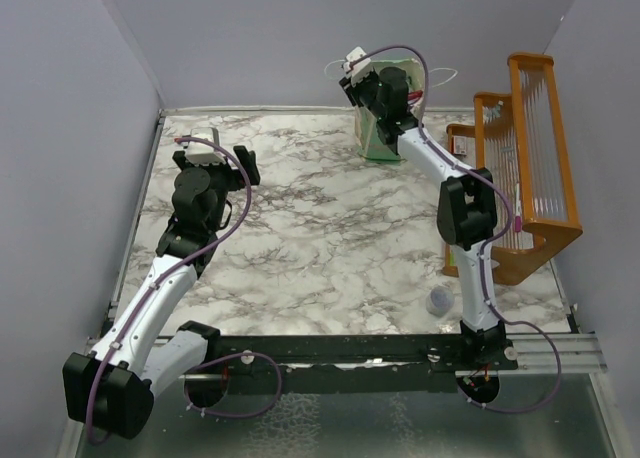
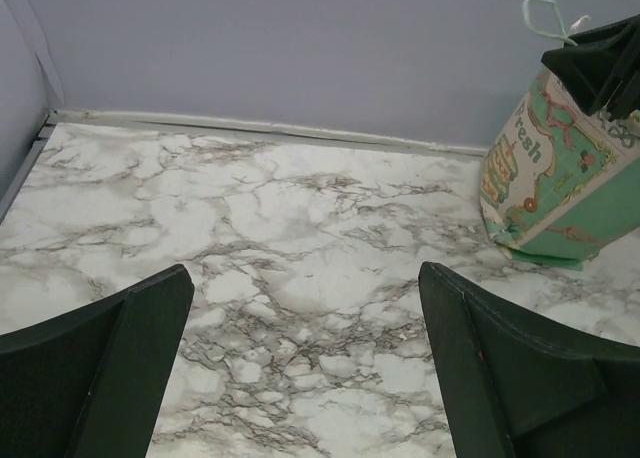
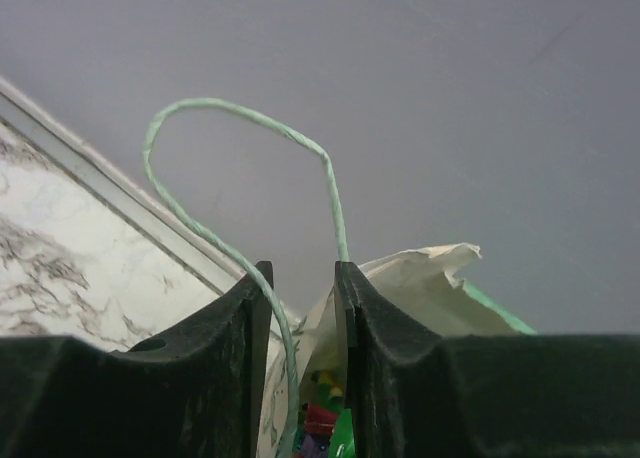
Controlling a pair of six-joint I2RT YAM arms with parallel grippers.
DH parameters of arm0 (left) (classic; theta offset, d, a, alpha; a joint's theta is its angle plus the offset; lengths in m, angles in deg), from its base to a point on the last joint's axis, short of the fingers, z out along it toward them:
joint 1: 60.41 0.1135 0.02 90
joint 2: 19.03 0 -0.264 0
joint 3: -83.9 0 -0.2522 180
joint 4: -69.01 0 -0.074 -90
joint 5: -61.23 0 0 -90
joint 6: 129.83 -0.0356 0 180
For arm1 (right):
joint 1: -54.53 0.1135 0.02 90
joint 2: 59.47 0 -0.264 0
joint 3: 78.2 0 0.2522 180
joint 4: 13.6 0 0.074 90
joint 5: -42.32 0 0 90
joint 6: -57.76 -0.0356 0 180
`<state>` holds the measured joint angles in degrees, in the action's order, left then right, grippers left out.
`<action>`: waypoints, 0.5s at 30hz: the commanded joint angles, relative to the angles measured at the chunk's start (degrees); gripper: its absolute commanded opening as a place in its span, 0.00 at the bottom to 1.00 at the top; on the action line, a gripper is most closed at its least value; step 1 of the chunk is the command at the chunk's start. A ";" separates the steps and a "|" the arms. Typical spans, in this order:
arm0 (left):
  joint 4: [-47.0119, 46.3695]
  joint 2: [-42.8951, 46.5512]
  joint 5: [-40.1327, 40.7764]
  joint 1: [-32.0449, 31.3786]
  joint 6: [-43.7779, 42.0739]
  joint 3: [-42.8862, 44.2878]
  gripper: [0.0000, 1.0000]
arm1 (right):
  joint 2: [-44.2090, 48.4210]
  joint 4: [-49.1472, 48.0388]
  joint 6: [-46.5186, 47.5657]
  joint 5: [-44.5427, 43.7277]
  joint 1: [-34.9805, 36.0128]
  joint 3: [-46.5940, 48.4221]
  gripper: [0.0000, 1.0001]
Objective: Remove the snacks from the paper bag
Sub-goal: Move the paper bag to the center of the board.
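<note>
Snacks (image 3: 318,418) sit inside the paper bag (image 1: 377,143), which stands at the desk's (image 1: 330,238) far edge. The right end effector (image 3: 302,278) is at its mouth, fingers narrowly apart around the string handle (image 3: 200,106); whether they pinch it I cannot tell. The left end effector (image 2: 305,278) gapes wide, well apart from the bag.

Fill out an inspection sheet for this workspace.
Surface: marble-pattern table, no spills seen.
Job's things: paper bag standing at the far edge; snacks glimpsed inside.
Clutter: grey cap near the right arm's base; orange rack at the right edge.
Grippers: left gripper open, empty; right gripper at the bag's mouth, string handle between narrowly parted jaws.
Cables: purple cable along each arm.
Surroundings: grey walls.
</note>
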<state>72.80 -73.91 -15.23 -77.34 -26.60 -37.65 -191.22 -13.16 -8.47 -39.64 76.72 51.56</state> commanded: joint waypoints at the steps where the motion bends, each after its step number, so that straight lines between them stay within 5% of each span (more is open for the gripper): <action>1: -0.26 0.45 2.72 0.23 -1.36 1.65 0.99 | -1.45 0.25 -5.47 -0.53 0.79 5.54 0.27; 9: -0.26 0.94 4.10 0.16 -1.84 1.30 0.99 | 6.81 2.71 -10.73 5.83 4.35 -3.21 0.03; 15: 0.35 1.24 5.17 -1.38 -1.36 1.21 0.99 | 14.05 13.26 -11.29 6.55 10.14 -8.25 0.02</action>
<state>73.06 -73.88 -12.28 -77.54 -27.78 -37.65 -185.27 -6.60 -17.59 -36.67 82.21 46.71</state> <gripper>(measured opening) 0.992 0.023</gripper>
